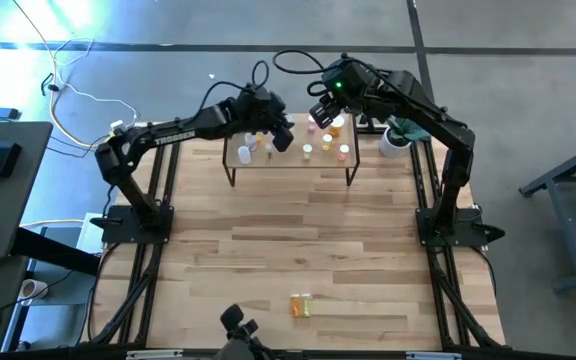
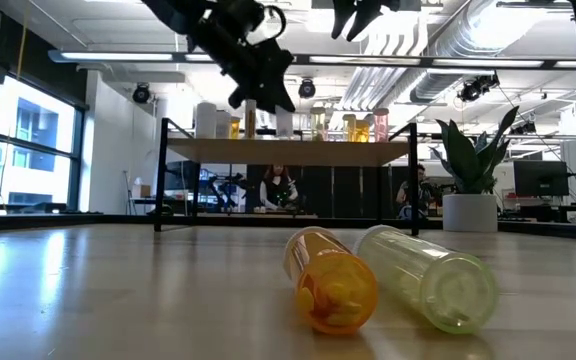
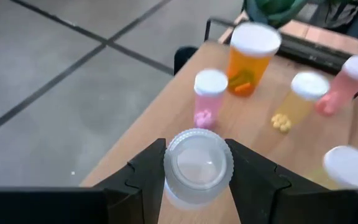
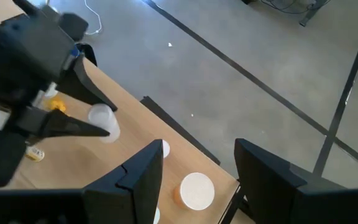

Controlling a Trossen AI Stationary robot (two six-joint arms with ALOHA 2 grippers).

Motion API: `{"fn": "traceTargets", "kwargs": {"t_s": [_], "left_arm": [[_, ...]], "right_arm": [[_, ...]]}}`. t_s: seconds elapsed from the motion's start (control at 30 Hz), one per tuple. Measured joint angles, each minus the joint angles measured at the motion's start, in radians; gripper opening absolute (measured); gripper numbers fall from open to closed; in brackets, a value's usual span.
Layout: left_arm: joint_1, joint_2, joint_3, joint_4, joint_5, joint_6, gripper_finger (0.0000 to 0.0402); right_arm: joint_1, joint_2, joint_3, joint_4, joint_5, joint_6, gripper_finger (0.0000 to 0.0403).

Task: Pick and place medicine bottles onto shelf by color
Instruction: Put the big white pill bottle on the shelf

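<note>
The shelf (image 1: pixel 290 163) stands at the table's far middle with several small bottles upright on it: pink (image 3: pixel 208 96), orange (image 3: pixel 250 56), yellow (image 3: pixel 298 99) and white-capped ones (image 4: pixel 196 190). My left gripper (image 1: pixel 281 135) is over the shelf's left half, shut on a clear bottle (image 3: pixel 197 168). My right gripper (image 1: pixel 320 108) hangs open and empty above the shelf's far edge; it also shows in its wrist view (image 4: pixel 197 158). An orange bottle (image 2: pixel 333 285) and a pale yellow-green one (image 2: pixel 430 278) lie on their sides near the table's front edge. My left gripper pinches the clear bottle between its two fingers, one on each side of the body just under the cap (image 3: pixel 169 180). The fingers slant down from the table's left. The bottle stands upright, cap up; whether its base touches the shelf I cannot tell.
A potted green plant (image 1: pixel 398 135) stands right of the shelf, close to my right arm. The two arms are near each other over the shelf. The wide tabletop (image 1: pixel 288 240) lies between the shelf and the two lying bottles. People sit in the room behind.
</note>
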Motion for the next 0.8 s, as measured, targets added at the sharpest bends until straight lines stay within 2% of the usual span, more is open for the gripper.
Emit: {"fn": "traceTargets", "kwargs": {"t_s": [0.23, 0.8], "left_arm": [[0.000, 0.043, 0.000, -0.008, -0.013, -0.007, 0.0142], [0.010, 0.044, 0.000, -0.057, -0.054, 0.003, 0.0143]], "right_arm": [[0.000, 0.000, 0.000, 0.000, 0.000, -0.018, 0.0190], [0.000, 0.000, 0.000, 0.000, 0.000, -0.016, 0.0190]]}}
